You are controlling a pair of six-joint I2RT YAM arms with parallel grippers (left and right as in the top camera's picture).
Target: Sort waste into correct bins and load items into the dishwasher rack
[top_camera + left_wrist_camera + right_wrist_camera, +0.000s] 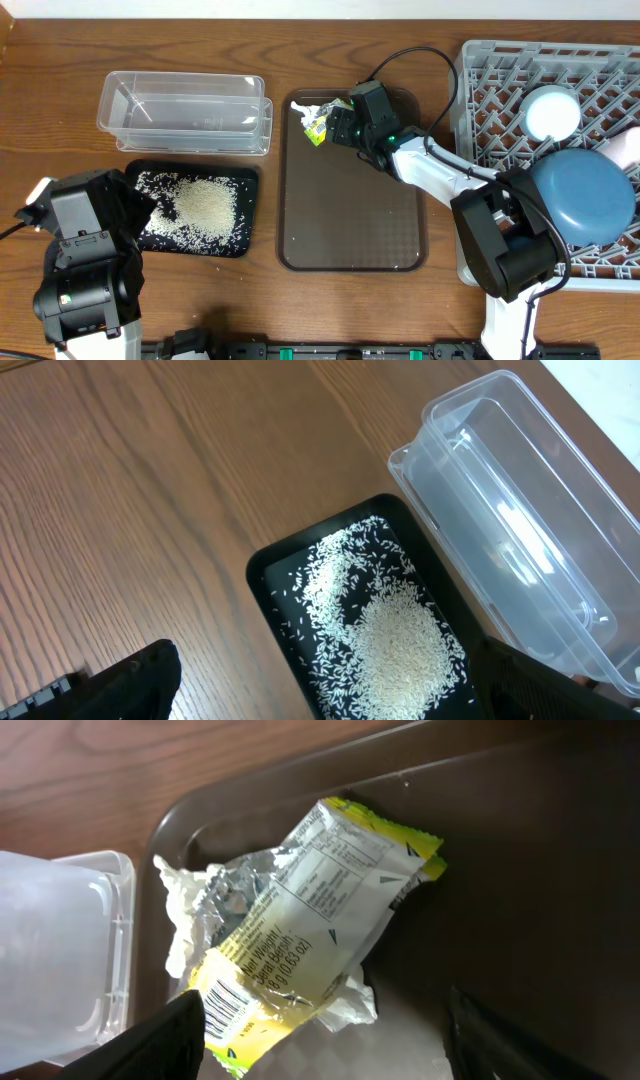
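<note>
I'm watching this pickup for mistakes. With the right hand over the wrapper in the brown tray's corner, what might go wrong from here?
The wrapper lies crumpled against the corner wall of the brown tray, so the right hand may catch the rim or pinch only a loose flap and drop it. The clear tub stands right beside that corner and may get nudged.

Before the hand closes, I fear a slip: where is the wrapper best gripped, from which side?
Pinch the wrapper across its crumpled middle, coming straight down with the right hand. It lies flat in a corner of the tray, whose rim would block a sideways approach.
</note>
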